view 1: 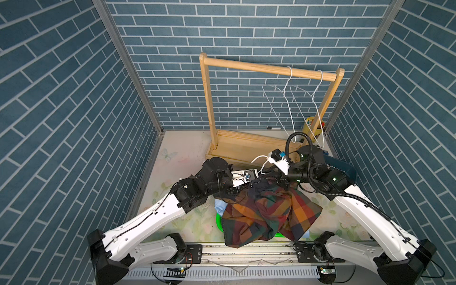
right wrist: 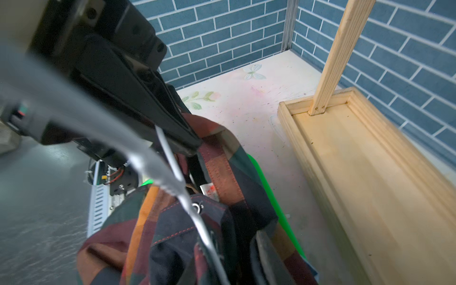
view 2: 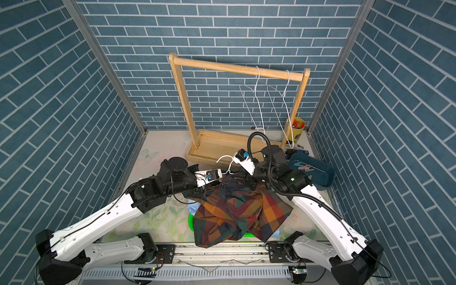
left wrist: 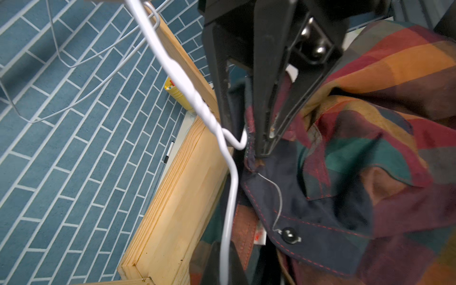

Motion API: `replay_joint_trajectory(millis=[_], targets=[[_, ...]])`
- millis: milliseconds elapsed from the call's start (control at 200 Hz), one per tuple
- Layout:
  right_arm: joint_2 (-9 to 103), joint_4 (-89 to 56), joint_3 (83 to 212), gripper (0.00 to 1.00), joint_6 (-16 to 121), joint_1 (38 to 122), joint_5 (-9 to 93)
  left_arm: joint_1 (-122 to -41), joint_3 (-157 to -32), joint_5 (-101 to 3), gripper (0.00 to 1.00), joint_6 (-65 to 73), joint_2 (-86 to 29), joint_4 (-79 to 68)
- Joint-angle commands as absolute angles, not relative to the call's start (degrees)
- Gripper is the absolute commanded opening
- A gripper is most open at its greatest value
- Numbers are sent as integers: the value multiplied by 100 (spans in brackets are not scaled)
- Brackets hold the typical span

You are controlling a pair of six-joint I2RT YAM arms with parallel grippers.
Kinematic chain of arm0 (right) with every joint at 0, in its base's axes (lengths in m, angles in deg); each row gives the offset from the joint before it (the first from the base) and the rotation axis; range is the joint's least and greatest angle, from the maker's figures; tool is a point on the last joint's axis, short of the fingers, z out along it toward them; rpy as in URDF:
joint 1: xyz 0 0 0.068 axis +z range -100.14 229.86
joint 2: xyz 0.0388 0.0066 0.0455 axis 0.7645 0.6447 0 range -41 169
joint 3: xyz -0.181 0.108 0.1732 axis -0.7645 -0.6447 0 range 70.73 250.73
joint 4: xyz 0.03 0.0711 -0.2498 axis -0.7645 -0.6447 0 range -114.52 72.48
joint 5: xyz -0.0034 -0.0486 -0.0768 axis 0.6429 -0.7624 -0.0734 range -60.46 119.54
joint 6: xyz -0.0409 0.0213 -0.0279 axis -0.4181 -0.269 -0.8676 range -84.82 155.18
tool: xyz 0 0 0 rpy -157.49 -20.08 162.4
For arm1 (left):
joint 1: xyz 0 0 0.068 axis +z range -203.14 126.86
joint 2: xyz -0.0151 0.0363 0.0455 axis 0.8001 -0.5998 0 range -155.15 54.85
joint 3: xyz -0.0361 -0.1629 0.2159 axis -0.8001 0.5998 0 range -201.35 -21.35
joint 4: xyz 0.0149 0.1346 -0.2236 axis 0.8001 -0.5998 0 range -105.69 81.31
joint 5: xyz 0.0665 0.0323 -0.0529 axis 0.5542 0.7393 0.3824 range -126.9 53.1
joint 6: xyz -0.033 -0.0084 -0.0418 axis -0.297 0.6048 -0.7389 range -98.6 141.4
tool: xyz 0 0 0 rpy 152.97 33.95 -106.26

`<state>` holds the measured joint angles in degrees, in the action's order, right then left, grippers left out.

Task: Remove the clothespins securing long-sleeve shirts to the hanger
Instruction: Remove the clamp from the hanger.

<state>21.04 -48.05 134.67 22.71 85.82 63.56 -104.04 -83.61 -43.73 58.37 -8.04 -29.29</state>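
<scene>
Here the left gripper (left wrist: 261, 148) is clamped tight on the collar edge of the plaid shirt (left wrist: 370, 153), at the spot where the white wire hanger (left wrist: 229, 187) bends out of its twisted neck. The wire touches the inner finger. The right gripper (right wrist: 193, 145) has its jaws almost together, tips at the shirt's collar edge, with the hanger wire just beside them. Whether a peg sits between them is hidden.

Between the two arms the garment hangs bunched over a green basin (view 1: 218, 223), and a light blue shirt (view 1: 219, 205) peeks out beneath it. No peg shows on the plaid cloth in any view. The only clothespins (view 2: 305, 168) I can make out lie in the teal tray (view 2: 323, 181) by the right arm.

Judging by the drape, the shirt is light and limp. It will slide and fold rather than resist, so it gives no firm purchase. The hanger looks thin, springy and smooth, and is best held at the twisted neck. A peg is small, stiff and spring-loaded. It probably wants squeezing across its tail ends with the wire steadied, or it may snap off sideways.
</scene>
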Motion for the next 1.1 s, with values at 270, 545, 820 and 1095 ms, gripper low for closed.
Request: replay_joint_trajectory(millis=[270,545,820,1095], targets=[[1853,-5041,13493,0,2272,8570,6659,-10403,-8621,-4384,10,5849,-1070,-2655],[1407,-5125,13237,0,1945,8572,5834,-10018,-8726,-4569,58,5468,-1157,-2178],[1128,-5071,13000,0,1994,8553,5966,-9161,-8809,-5467,100,4492,-915,-1792],[892,-5148,12869,0,1967,8546,6096,-6783,-8169,-8183,100,2697,-383,-687]])
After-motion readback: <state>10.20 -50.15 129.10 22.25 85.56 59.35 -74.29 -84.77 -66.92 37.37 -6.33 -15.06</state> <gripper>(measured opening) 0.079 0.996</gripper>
